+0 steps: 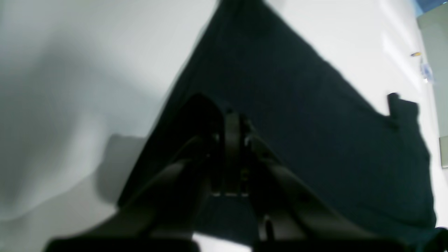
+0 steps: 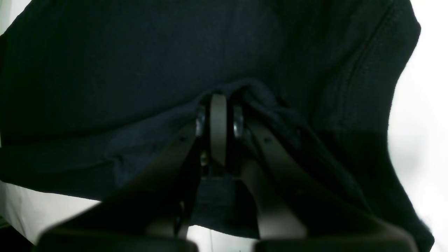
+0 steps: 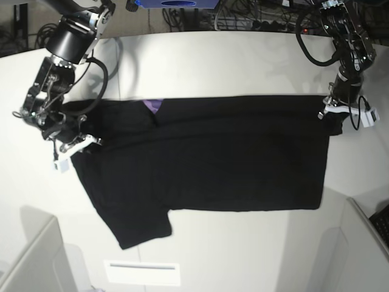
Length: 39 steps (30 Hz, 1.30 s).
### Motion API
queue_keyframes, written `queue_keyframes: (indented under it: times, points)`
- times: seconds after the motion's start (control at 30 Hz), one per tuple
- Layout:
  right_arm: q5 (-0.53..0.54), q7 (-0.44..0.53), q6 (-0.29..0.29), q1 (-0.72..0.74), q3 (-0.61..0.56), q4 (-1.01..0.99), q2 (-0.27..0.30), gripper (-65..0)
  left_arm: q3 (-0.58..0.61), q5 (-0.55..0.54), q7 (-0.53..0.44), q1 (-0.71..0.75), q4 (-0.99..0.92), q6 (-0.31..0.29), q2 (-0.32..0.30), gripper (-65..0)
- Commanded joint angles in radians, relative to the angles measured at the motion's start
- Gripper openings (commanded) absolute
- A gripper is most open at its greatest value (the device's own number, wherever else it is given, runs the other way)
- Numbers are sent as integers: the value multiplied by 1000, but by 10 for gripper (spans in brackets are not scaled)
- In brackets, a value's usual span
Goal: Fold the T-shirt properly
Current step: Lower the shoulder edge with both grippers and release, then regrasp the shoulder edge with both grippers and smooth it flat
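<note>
Left wrist view: we see the left gripper with its jaws pressed together on an edge of the T-shirt; the black cloth runs away from the claw in a broad wedge over the white table; the picture is blurred

Right wrist view: we see the right gripper pinching a bunched fold of the T-shirt; dark fabric fills nearly all of the frame, with white table at the right edge

Base view: we find the T-shirt spread across the middle of the table, plain black side up; a purple patch peeks out at its upper edge; one sleeve points toward the near side; the right gripper holds the shirt's left end in this view; the left gripper holds its upper right corner
</note>
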Motion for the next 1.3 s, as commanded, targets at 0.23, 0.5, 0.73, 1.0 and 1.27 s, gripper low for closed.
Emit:
queue_keyframes:
  times: [0.23, 0.5, 0.73, 1.0, 1.27]
  points:
    - [26, 27, 0, -20, 13, 124, 2, -336, -15, -12, -29, -9, 27, -7, -33, -298]
    - [26, 30, 0, -230, 24, 489, -86, -351, -58, -21, -24, 57, 133, -13, -22, -143]
    - [27, 128, -1, -401, 213, 523, -207, -351, -154, -20, -29, 157, 82, -14, 74, -148]
    - [30, 255, -3, -465, 219, 397, -207, -350, -151, -20, -24, 69, -97, -14, 79, -148]
    - [230, 283, -123, -369, 354, 127, -198, -341, -147, -18, -23, 8, -171, -13, 79, -166]
